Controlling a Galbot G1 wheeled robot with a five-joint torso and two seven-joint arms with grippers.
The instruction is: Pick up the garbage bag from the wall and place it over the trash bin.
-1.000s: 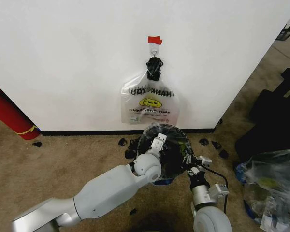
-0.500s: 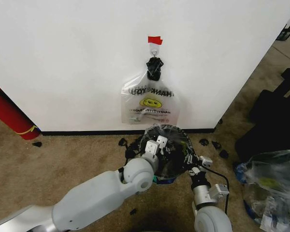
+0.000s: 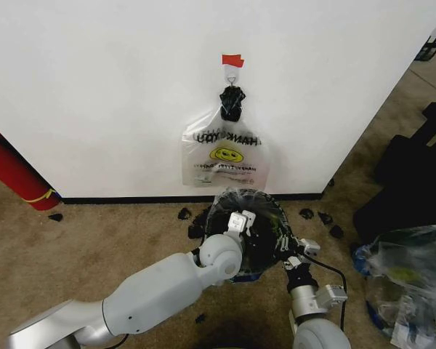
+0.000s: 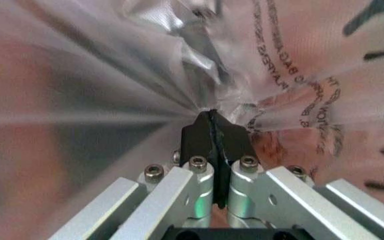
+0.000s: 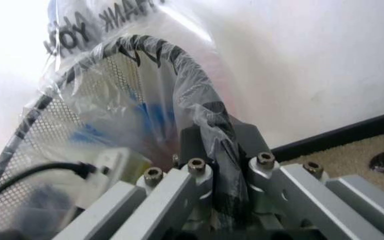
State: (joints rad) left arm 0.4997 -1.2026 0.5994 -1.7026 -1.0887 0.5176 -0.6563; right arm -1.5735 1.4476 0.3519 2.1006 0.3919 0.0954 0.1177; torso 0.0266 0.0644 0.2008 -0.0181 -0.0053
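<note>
The trash bin [image 3: 276, 207], black mesh with a dark inside, stands on the carpet against the wall [image 3: 94, 87]. The see-through garbage bag [image 3: 221, 203] with blue patches is draped over its rim. My left gripper [image 3: 240, 221] is over the bin's mouth, shut on a fold of the garbage bag [image 4: 112, 75]; its black fingertips [image 4: 202, 132] pinch the film tight. At the bin's near right rim, my right gripper [image 3: 291, 251] is shut on the garbage bag [image 5: 178, 75] where the film wraps the mesh rim of the trash bin [image 5: 78, 100].
A whitish smiley bag [image 3: 225, 156] hangs from the hook [image 3: 232, 71] under a red tape strip [image 3: 232, 59]. A red cylinder [image 3: 11, 174] leans at the left. Clear bags [image 3: 407, 283] and dark luggage [image 3: 414, 174] crowd the right. Black scraps [image 3: 185, 214] litter the carpet.
My left arm swung left and back, and its gripper ended a little lower in the bin's mouth. The right wrist rose slightly. Both grippers kept hold of the bag.
</note>
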